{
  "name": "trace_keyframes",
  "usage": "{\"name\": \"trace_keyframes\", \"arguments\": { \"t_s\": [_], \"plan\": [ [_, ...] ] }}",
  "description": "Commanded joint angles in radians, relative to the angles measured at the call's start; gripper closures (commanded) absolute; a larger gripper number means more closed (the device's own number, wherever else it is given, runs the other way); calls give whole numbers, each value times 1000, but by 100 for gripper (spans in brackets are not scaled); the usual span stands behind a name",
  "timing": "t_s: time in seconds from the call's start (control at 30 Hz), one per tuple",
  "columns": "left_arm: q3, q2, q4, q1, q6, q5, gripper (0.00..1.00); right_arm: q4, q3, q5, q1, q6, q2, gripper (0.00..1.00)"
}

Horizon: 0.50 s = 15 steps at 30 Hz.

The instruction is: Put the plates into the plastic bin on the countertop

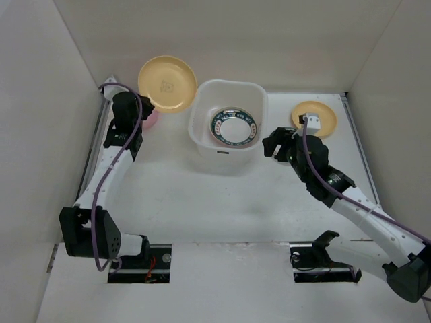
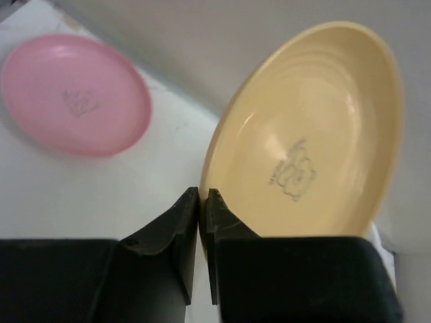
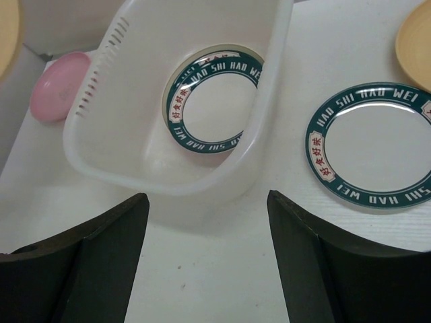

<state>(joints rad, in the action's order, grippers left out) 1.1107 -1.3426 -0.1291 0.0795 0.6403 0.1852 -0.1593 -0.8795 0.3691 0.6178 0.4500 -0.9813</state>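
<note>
Our left end effector (image 2: 202, 196) pinches the yellow plate (image 2: 310, 134) by its rim, up beside the bin (image 1: 197, 131); right end effector (image 3: 205, 200) hangs spread. Next, we carry it over the bin and release

Enclosure inventory, as I am viewing it from above:
- back wall (image 1: 229, 40): plain white, closing off the 12 o'clock side.
- left wall (image 1: 40, 121): white, running along 9 o'clock.
- right wall (image 1: 397, 94): white, running along 3 o'clock.
- countertop (image 1: 202, 202): flat, white, lying between all three.
- near panel (image 1: 229, 282): white, sitting at 6 o'clock and carrying a left cut-out (image 1: 160, 264) and a right cut-out (image 1: 301, 259), both rectangular.
- light: falling softly and evenly, casting only faint shadows.
</note>
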Motion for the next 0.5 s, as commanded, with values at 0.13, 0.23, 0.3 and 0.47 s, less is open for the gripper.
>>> {"name": "trace_keyframes", "arguments": {
  "t_s": [0.13,0.23,0.3,0.47],
  "plan": [
    [221,-61,62,186,-100,-18,94,27,48,40,-10,23,101,23],
    [305,-159,92,240,-119,-36,94,4,62,40,-29,21,142,23],
    [346,-219,98,274,-139,-35,93,-15,77,47,-51,23,170,23],
    [458,-389,115,335,-175,-33,92,-68,120,50,-115,39,251,23]
  ]
}}
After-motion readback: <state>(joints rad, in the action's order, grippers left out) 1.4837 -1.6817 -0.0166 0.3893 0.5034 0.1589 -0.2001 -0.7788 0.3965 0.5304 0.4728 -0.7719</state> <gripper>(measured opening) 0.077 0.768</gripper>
